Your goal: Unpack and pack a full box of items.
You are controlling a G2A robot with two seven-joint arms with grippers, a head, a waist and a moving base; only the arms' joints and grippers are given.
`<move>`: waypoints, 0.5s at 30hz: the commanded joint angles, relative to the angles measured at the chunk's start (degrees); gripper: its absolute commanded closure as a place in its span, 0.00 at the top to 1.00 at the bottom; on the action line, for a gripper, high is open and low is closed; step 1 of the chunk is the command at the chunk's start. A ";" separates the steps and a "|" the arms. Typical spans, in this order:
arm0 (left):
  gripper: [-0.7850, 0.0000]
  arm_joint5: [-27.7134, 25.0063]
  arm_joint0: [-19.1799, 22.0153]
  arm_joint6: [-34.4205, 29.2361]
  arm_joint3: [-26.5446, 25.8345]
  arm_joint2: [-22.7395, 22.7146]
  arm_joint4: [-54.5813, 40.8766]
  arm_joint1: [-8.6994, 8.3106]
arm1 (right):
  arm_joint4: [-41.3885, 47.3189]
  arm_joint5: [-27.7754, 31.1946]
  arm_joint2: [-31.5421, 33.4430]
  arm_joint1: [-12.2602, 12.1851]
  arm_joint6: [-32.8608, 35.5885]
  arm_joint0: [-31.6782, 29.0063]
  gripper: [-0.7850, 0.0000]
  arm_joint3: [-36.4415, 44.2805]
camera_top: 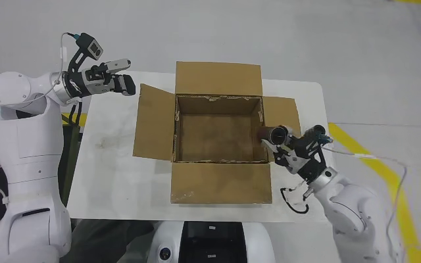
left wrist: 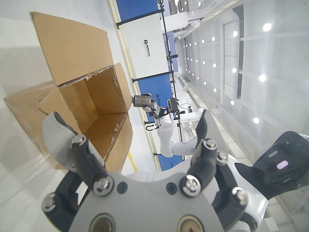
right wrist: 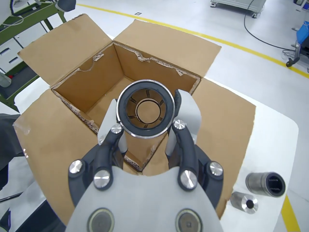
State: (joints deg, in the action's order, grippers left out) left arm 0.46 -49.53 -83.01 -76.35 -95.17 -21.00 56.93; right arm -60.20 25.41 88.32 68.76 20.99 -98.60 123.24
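right gripper [right wrist: 147,105] was clamped on the bearing [right wrist: 146,131] over the right rim of the box [camera_top: 220,184] | left gripper [camera_top: 126,74] was spread apart, empty, far left | tbh I'd have cleared that wall and gone low before letting go

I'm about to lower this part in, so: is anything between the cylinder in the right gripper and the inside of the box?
Nothing visible. The box has its flaps folded outward, leaving the opening uncovered. The cylinder, held by the right gripper, hangs just over the opening's edge.
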 commanded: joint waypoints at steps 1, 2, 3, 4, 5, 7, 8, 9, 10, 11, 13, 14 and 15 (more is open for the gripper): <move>1.00 0.00 0.00 0.00 0.00 0.00 0.00 0.00 | 0.36 -0.20 1.43 -0.10 -1.12 -1.76 0.00 0.23; 1.00 0.00 0.00 0.00 0.00 0.00 0.00 0.00 | 0.48 -0.30 2.03 -0.15 -1.61 -2.53 0.00 0.34; 1.00 0.00 0.00 0.00 0.00 0.00 0.00 0.00 | 0.61 -0.31 2.55 -0.19 -2.05 -3.22 0.00 0.44; 1.00 0.00 0.00 0.00 0.00 0.00 0.00 0.00 | 0.72 -0.32 3.01 -0.23 -2.42 -3.84 0.00 0.48; 1.00 0.00 0.00 0.00 0.00 0.00 0.00 0.00 | 0.90 -0.45 3.44 -0.26 -2.77 -4.38 0.00 0.49; 1.00 0.00 0.00 0.00 0.00 0.00 0.00 0.00 | 1.08 -0.57 4.03 -0.33 -3.18 -5.15 0.00 0.61; 1.00 0.00 0.00 0.00 0.00 0.00 0.00 0.00 | 1.19 -0.86 4.24 -0.35 -3.32 -5.43 0.00 0.64; 1.00 0.00 0.00 0.00 0.00 0.00 0.00 0.00 | 1.19 -1.22 4.40 -0.36 -3.40 -5.66 0.00 0.73; 1.00 0.00 0.00 0.00 0.00 0.00 0.00 0.00 | 1.28 -1.34 4.54 -0.39 -3.44 -5.88 0.00 0.76; 1.00 0.00 0.00 0.00 0.00 0.00 0.00 0.00 | 1.38 -1.52 4.75 -0.41 -3.48 -6.05 0.00 0.71; 1.00 0.00 0.00 0.00 0.00 0.00 0.00 0.00 | 1.53 -2.04 5.23 -0.45 -3.64 -6.33 0.00 0.63; 1.00 0.00 0.00 0.00 0.00 0.00 0.00 0.00 | 1.68 -2.22 5.41 -0.47 -3.79 -6.45 0.00 0.62; 1.00 0.00 0.00 0.00 0.00 0.00 0.00 0.00 | 1.74 -2.17 5.51 -0.49 -3.84 -6.54 0.00 0.63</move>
State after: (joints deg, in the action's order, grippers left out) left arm 0.46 -49.53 -83.01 -76.35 -95.17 -21.00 56.93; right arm -58.53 23.24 93.72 68.29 17.22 -105.06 123.87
